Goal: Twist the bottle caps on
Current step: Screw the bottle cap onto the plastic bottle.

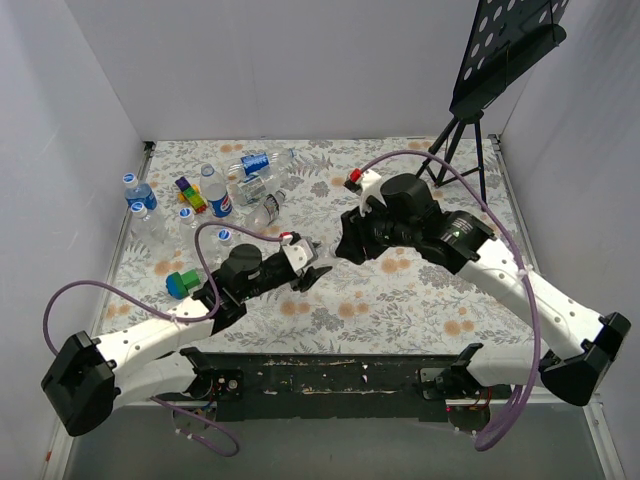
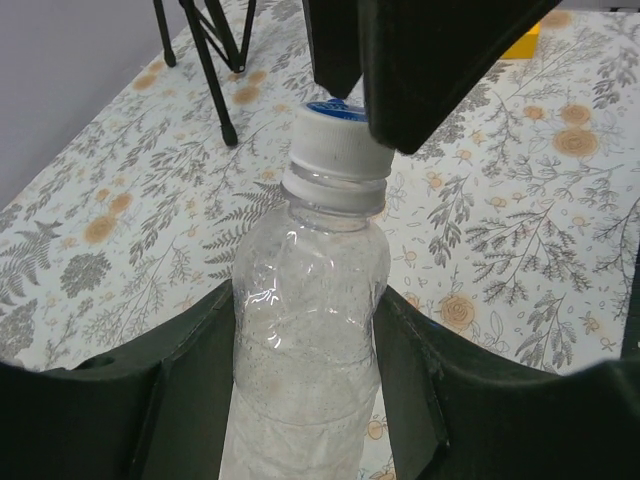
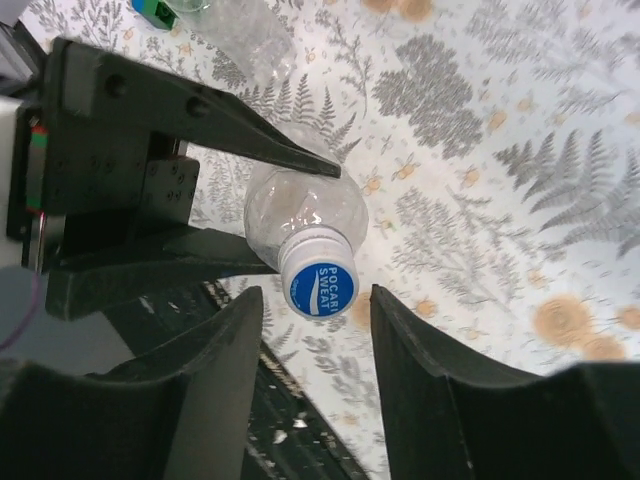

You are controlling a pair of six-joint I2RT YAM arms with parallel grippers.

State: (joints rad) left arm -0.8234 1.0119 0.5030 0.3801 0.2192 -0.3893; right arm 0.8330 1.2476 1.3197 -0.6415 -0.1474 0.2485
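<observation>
- At the middle of the table (image 1: 400,300), the left pincer (image 2: 305,305) is clamped on the body of a clear bottle (image 2: 310,250). The bottle's lower part runs off the bottom edge of the left wrist view.
- The cap (image 3: 320,283), white-sided with a blue printed top, sits on the bottle's neck. How far it is threaded cannot be told.
- The right pincer (image 3: 318,300) stands open, one finger on either side of the cap, with a gap showing on both sides in its own view.
- From the left wrist, one dark finger (image 2: 440,70) overlaps the cap's edge, so contact there is unclear.
- From above, the two pincers meet and cover the held bottle almost wholly.
- At the far left, other bottles (image 1: 245,190) stand and lie in a group, some blue-capped. Their count is hard to make out.
- A green-and-blue toy (image 1: 181,284) lies near the left arm.
- A black stand (image 1: 500,75) rises at the far right, its top cut off.
</observation>
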